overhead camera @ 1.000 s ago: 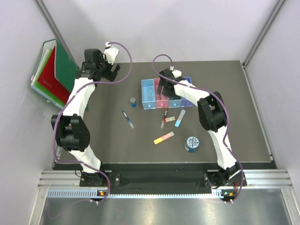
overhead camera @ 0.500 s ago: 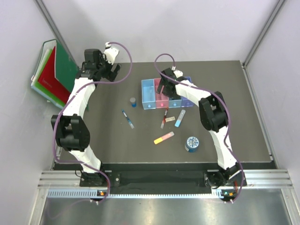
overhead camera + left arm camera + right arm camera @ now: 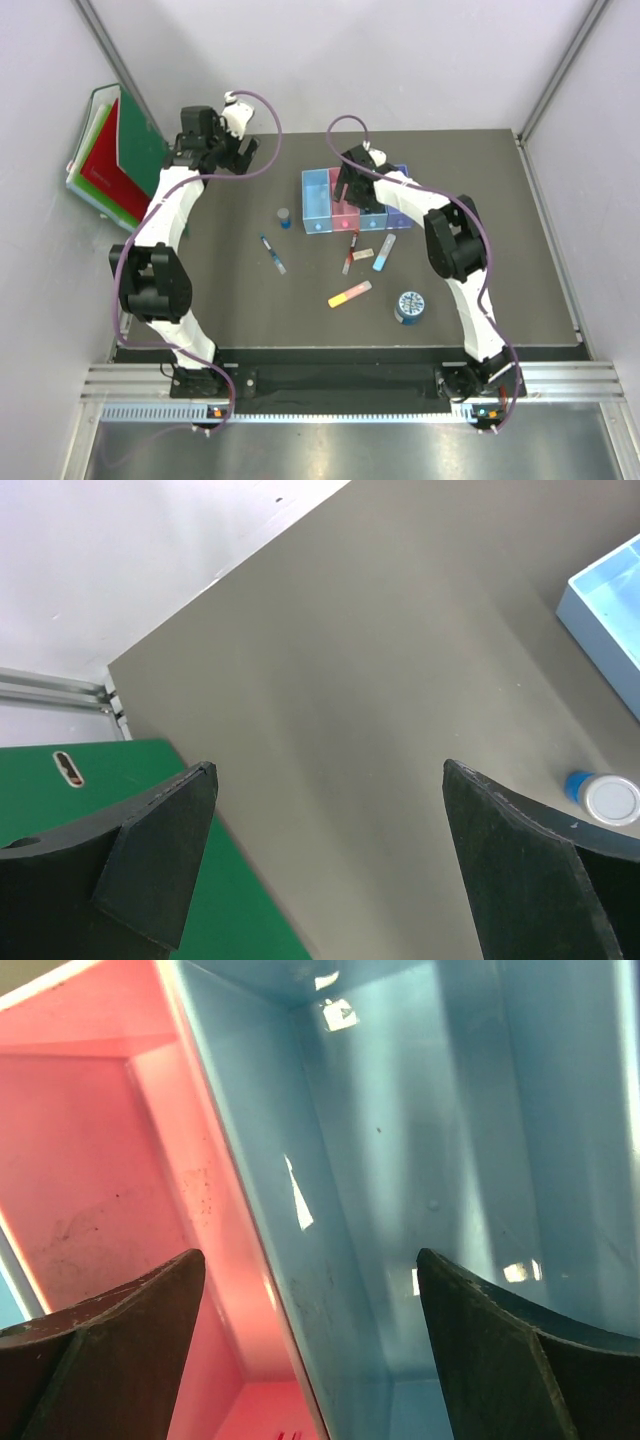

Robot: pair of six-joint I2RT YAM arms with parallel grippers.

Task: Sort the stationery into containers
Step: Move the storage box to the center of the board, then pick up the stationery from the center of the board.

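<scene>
The right end effector point(image 3: 305, 1290) hangs low over the row of bins point(image 3: 316, 203). Its jaws are spread and nothing sits between them. The wrist view shows the wall between the pink bin point(image 3: 90, 1160) and the blue bin point(image 3: 450, 1140) directly under the gap.

None of the stationery is in a bin. The red-black pen point(image 3: 350, 250), eraser point(image 3: 364, 253) and light-blue stick point(image 3: 384, 252) lie in a cluster on the tabletop point(image 3: 500, 250) just in front of the bins. The yellow-pink stick point(image 3: 349, 294) and the round tin point(image 3: 409, 306) lie nearer the arm bases. The blue pen point(image 3: 272, 253) and the grey-capped bottle point(image 3: 284, 217) are on the left.

The step in hand looks like lifting the right arm away from the bins, back to its rest pose. To do it well, lift straight up first so the fingers clear the bin walls, then come back to the rest pose. The eraser lies close beside the red-black pen, so a finger pushed between them could knock it away.

The left end effector point(image 3: 328, 780) is also spread and empty, held high near the green folder point(image 3: 150, 780).
</scene>
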